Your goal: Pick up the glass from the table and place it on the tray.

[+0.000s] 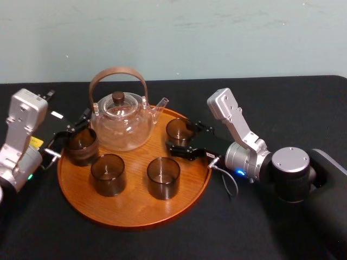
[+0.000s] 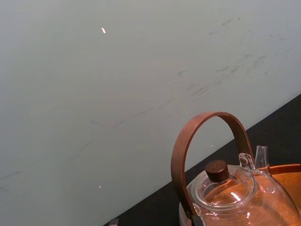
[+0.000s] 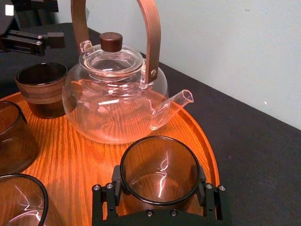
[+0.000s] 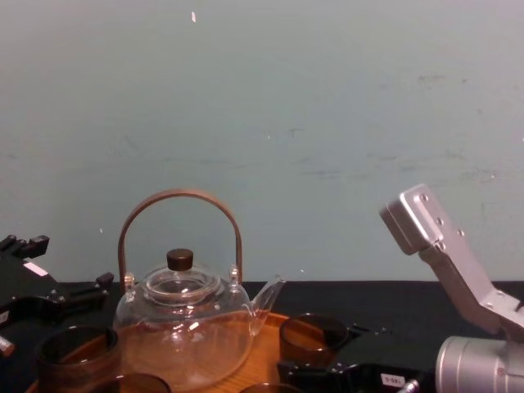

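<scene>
- Four glasses stand on the tray (image 1: 135,208) with the teapot (image 1: 120,122) — the job looks nearly done.
- The right gripper (image 1: 183,137) hugs the glass (image 3: 159,162) on both sides, near the tray's right rim, just by the spout. The glass looks like it sits flat on the wood.
- So the step now, I think, is to let go. Open the fingers (image 3: 116,181) slowly and evenly, so no side pushes the glass over.
- Open just wide enough to clear the glass. The spout is close, and a bump there could shake the teapot.
- Then pull back low and straight, out over the rim to the black table (image 1: 282,103). Do not lift first — the fingers could hook the glass.
- The left gripper (image 1: 66,142) is by the left glass (image 1: 82,146) at the tray's left edge. It is wide open, so best it does not move.
</scene>
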### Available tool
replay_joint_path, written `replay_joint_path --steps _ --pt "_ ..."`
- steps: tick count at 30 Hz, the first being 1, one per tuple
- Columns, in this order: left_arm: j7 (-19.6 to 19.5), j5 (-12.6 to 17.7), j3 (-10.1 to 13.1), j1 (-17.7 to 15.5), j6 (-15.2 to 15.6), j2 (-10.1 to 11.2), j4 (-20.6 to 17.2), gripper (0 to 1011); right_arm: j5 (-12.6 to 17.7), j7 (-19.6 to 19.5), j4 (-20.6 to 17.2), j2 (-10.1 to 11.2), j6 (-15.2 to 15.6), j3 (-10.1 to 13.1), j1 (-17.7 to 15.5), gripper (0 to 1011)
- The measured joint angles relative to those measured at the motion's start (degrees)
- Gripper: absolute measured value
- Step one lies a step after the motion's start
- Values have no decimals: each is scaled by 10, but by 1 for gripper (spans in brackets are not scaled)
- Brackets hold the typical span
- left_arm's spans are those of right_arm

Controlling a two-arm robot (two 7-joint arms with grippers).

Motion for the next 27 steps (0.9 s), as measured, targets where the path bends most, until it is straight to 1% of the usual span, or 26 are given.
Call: replay_joint_path --steps 5,18,20,23,25,27 --pt "0 0 0 0 0 0 0 1001 -10 -4 12 -6 -6 -4 3 905" --pt "0 0 0 0 0 0 0 1001 -10 -3 12 -5 -4 -4 2 908" --pt "0 0 0 0 0 0 0 1001 -11 -3 12 -4 -2 -5 2 958" --pt "0 0 0 0 0 0 0 1001 -11 -3 11 -4 -2 -5 2 1002" --pt "0 0 0 0 0 0 0 1001 -11 -3 8 -4 -3 -4 1 1003" --pt "0 0 0 0 0 0 0 1001 -12 -4 -4 0 -6 -2 -4 1002"
